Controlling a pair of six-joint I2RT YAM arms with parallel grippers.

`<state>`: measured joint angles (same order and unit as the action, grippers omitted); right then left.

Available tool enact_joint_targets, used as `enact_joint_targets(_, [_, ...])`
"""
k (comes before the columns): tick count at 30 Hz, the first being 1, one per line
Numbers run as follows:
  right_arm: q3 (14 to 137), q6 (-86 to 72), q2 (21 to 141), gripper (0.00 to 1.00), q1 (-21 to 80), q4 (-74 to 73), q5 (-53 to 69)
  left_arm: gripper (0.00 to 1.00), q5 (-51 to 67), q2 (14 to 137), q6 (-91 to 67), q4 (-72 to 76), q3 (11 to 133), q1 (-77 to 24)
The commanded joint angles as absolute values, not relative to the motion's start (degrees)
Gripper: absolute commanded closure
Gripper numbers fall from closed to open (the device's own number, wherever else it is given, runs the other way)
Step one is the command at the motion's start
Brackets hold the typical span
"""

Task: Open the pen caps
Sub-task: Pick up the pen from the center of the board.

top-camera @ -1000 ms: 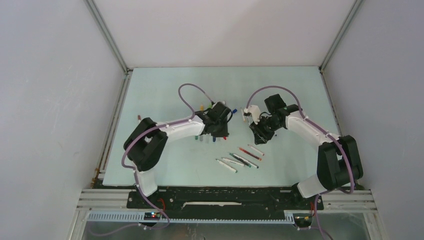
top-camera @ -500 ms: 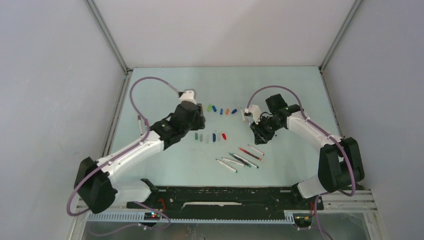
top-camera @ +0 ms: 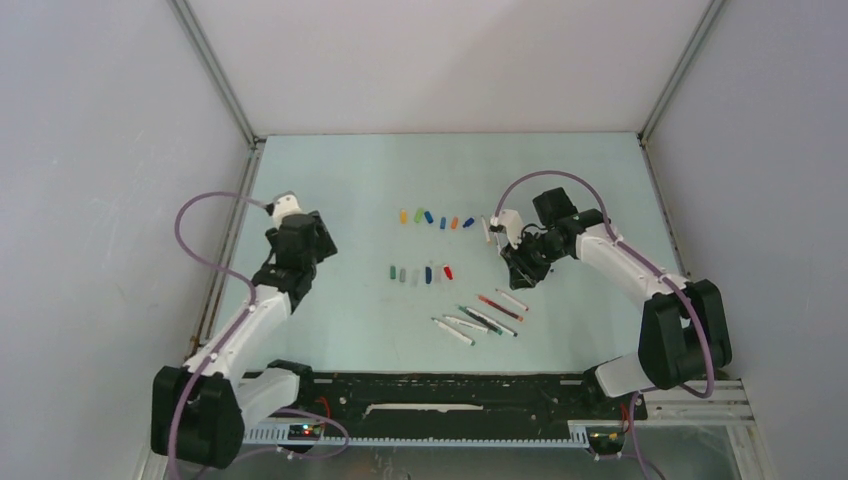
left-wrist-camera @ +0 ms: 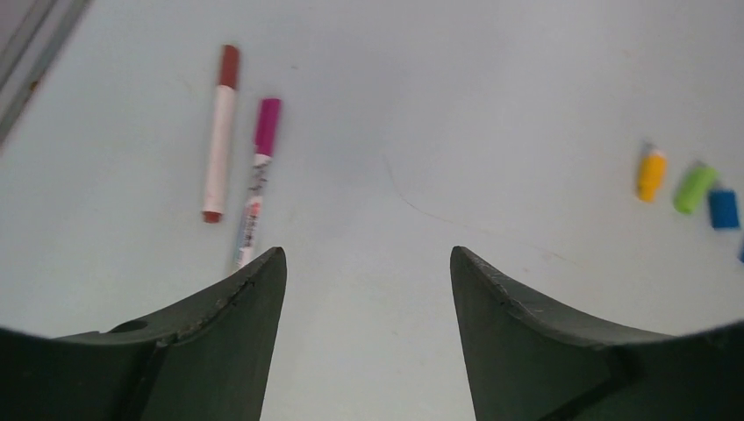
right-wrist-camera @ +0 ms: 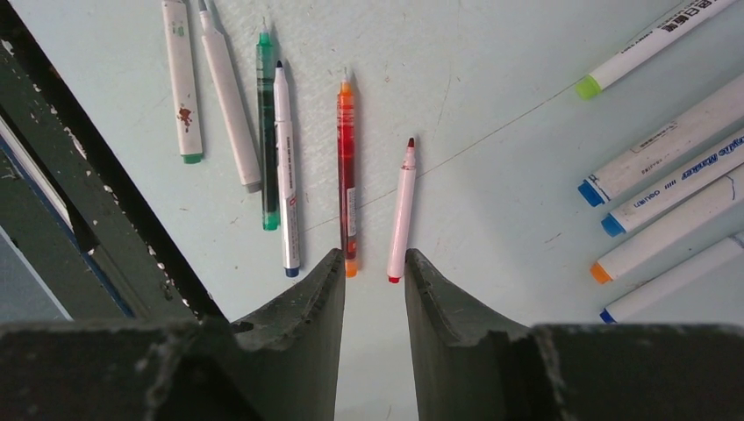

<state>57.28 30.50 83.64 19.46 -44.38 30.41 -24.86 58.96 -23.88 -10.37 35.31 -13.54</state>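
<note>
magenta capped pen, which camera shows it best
Left wrist: the magenta-capped pen lies large and unobstructed beside a brown-capped pen. In top external I cannot make it out near the left arm; right wrist does not show it.

Looks matt and pale green across the table [right-wrist-camera: 491, 105], with fine hairline scratches. Shows smooth, faintly glossy coloured plastic in the pen caps [left-wrist-camera: 650, 175]. Reads as dark matt plastic on the fingers [right-wrist-camera: 298, 324] of the right gripper [right-wrist-camera: 375, 263], smooth along the edges. Appears translucent and glossy in the red pen [right-wrist-camera: 347, 167], opaque white and smooth in the markers [right-wrist-camera: 676, 139].
</note>
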Motion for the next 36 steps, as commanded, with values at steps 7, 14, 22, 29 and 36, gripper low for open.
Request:
enact_joint_targets(7, [59.38,31.57,80.52,0.66,19.89,-44.65,32.44,0.28,-11.26,72.45,-26.12,-4.92,40.71,7.27])
enact_joint_targets(14, [59.41,31.79,79.59,0.66,20.82,-44.88,32.82,0.3,-23.89,83.79,-21.7,-14.11,52.42,8.68])
enact_joint_targets(22, [59.4,32.2,79.4,0.66,21.57,-45.09,32.37,0.53,-17.77,92.82,-18.1,-18.75,58.97,10.87])
enact_joint_targets(29, [59.36,32.19,79.53,0.66,21.71,-45.14,32.36,0.53,-13.85,98.93,-15.32,-22.53,63.35,12.4])
enact_joint_targets(36, [59.4,32.18,79.69,0.66,21.7,-45.22,32.41,0.6,-11.68,101.77,-15.8,-24.08,64.95,13.86])
